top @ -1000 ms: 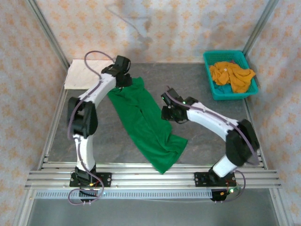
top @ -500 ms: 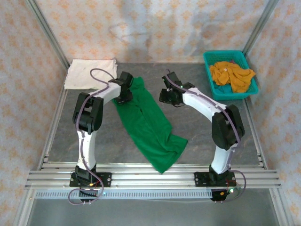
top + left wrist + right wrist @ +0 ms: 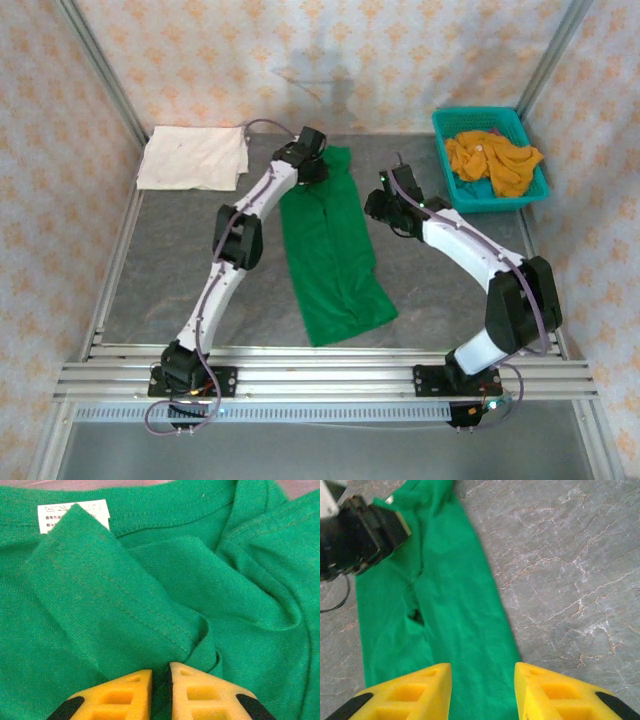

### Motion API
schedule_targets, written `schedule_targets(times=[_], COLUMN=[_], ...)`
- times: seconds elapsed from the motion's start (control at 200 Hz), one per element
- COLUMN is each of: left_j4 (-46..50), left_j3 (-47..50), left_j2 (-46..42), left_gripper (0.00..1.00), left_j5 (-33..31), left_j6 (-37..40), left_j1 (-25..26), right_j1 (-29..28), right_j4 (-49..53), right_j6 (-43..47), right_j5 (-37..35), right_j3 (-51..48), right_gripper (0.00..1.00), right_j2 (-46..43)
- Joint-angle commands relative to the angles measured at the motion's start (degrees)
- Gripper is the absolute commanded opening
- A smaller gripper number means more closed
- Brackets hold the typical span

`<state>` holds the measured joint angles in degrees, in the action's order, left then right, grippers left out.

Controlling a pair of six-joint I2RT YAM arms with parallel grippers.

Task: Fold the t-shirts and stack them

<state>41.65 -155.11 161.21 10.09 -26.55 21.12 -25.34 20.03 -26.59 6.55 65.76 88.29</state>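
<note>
Grey marbled surface (image 3: 180, 270), framed by aluminium rails. A green t-shirt (image 3: 330, 260) lies flat along its middle as a long narrow strip (collar end toward the far edge). A cream-white t-shirt (image 3: 192, 158) lies at the far left corner. A teal basket (image 3: 490, 203) stands at the far right corner.

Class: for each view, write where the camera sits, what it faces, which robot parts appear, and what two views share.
Top external: above, behind the robot, looking down on the table; left arm, left hand, right arm, right hand.
Left wrist: on the left arm, close over the green shirt; its shut fingertips pinch a fold.
Right wrist: on the right arm, facing along the shirt and table; its open fingers.
Shared: top and right wrist both show the left hand at the shirt's collar.
</note>
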Motion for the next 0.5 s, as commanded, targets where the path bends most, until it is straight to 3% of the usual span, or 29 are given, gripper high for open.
schedule_targets(times=[0.0,0.085,0.175,0.24,0.36,0.495], left_j4=[4.0,0.9,1.7,-1.9,-12.7,-9.4], left_j3=[-5.2,0.6,7.8,17.0,35.3,38.3], left_j2=[1.7,-3.6,-11.3,-18.6,-31.2,-32.3], left_gripper=[0.19,0.20,0.20,0.20,0.30,0.32], left_j5=[9.8,10.1,4.2,1.2,0.1,2.9], left_j6=[3.6,4.6,5.5,4.5,0.8,0.3], left_j1=[1.9,2.2,1.5,0.3,-1.6,-2.1], right_j1=[0.2,0.2,0.2,0.2,0.3,0.7], right_j4=[-3.2,-3.3,-4.0,-4.7,-5.7,-6.0], right_j6=[-1.4,-1.4,-1.3,-1.1,-0.2,0.0], right_j5=[-1.8,-2.5,-2.9,-2.9,-2.8,-1.4], right_j3=[-0.3,-0.1,0.1,0.5,2.1,4.6], right_gripper=[0.38,0.38,0.39,0.39,0.39,0.39], right_j2=[-0.6,-0.1,0.9,2.2,5.9,9.8])
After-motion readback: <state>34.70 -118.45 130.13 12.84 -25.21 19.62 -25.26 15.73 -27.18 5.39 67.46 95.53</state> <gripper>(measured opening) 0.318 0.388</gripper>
